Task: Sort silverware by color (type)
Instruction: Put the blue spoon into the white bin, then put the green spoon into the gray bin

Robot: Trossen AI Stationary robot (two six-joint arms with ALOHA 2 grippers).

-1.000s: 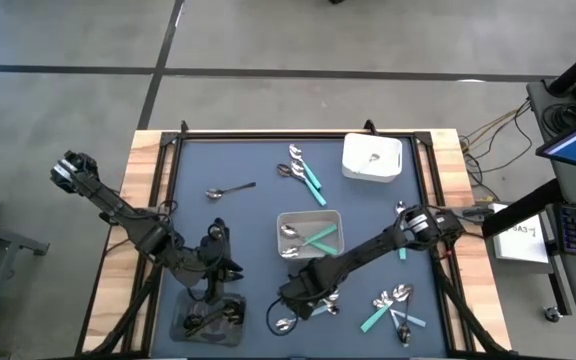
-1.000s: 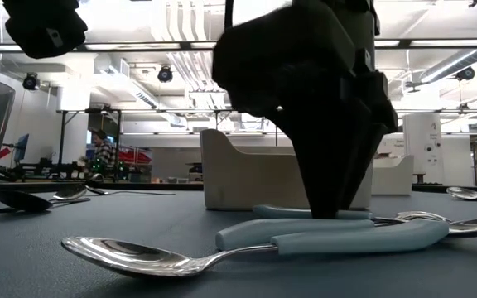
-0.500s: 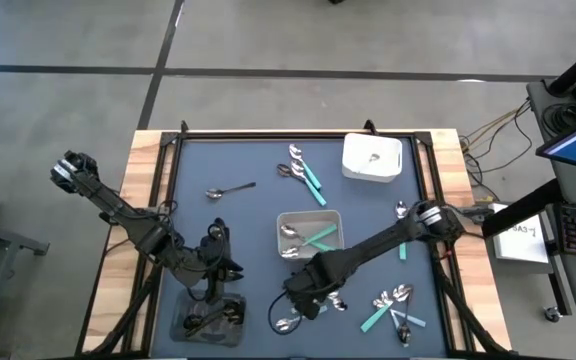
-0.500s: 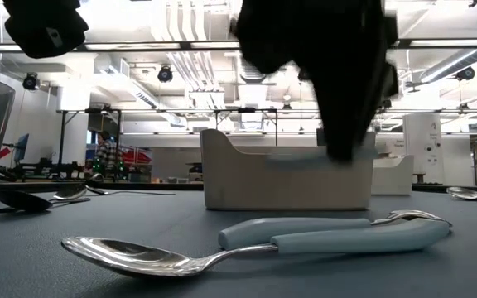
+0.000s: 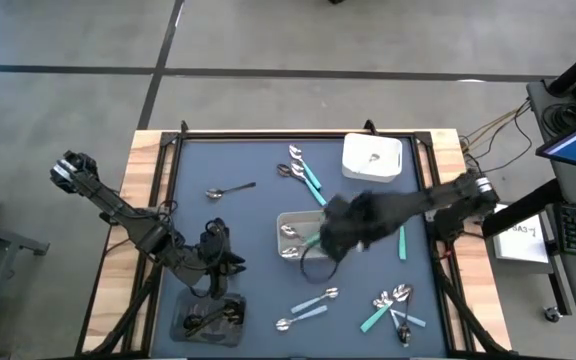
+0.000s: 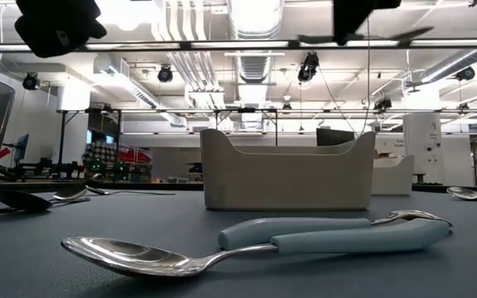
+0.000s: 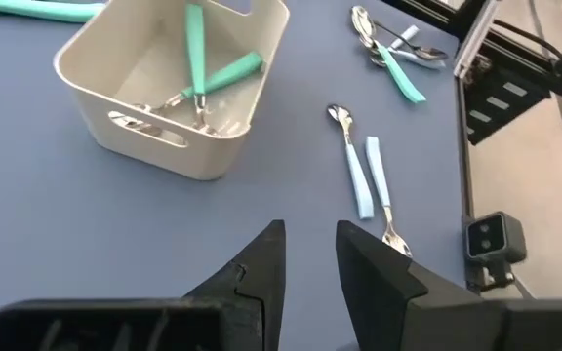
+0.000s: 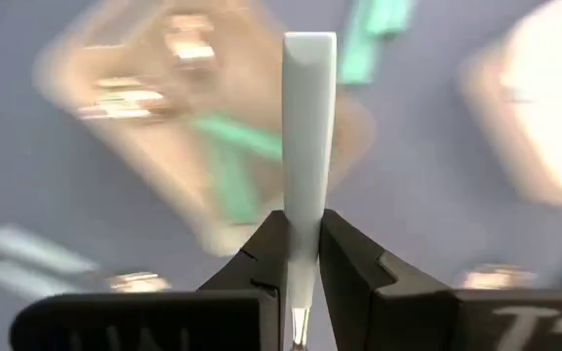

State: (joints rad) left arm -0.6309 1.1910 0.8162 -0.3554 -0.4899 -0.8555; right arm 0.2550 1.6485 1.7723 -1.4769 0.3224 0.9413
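My right gripper (image 5: 334,236) hovers, blurred, over the beige tray (image 5: 284,218) at mid-table, shut on a pale-blue-handled piece of silverware (image 8: 309,117). The tray holds teal-handled silverware (image 7: 199,68). Two more pale-blue-handled pieces (image 5: 308,305) lie flat on the mat near the front edge, side by side in the left wrist view (image 7: 371,180). My left gripper (image 7: 310,234) hangs open and empty above the mat, left of the tray, also seen in the high view (image 5: 224,262). My right gripper pinches the pale-blue handle (image 8: 309,216) between its two fingers. The piece lies along the fingers, and its flat free end (image 8: 309,44) sticks out past the fingertips. It is lifted clear of the table, above the beige tray.
A white tray (image 5: 372,157) stands at the far right and a dark tray (image 5: 208,318) with black pieces at the near left. Teal-handled spoons (image 5: 305,172) lie at the far centre, a mixed pile (image 5: 393,305) at the near right, and one metal spoon (image 5: 230,190) at the far left.
My right gripper has risen from the group of pale-blue pieces near the front edge, carrying one of them clear of the mat, and has swung up and toward the far right, over the beige tray. Two pale-blue pieces stay where they lay.
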